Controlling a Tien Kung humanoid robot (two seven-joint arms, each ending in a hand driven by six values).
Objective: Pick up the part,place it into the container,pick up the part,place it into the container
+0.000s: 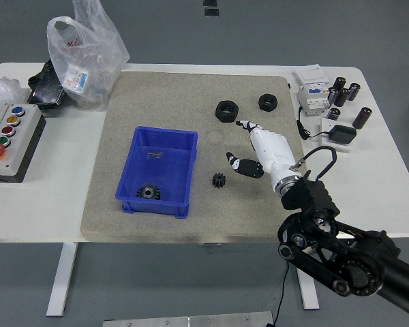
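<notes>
A blue container [157, 172] sits on the grey mat, with a black gear [146, 192] in its near end and a small dark part [156, 155] at its far end. A small black gear [219, 180] lies on the mat just right of the container. Two black nuts [226, 110] [268, 102] lie at the mat's far side. My right hand [258, 151], white with black fingertips, is open and empty above the mat, right of the small gear and near the first nut. The left arm is out of view.
A grey button box [9, 139] and a plastic bag [85, 51] stand at the left. A white electrical unit [313, 88], several dark cylinders [343, 92] and a black adapter [341, 135] lie at the far right. My black right arm [341, 255] comes in from the lower right.
</notes>
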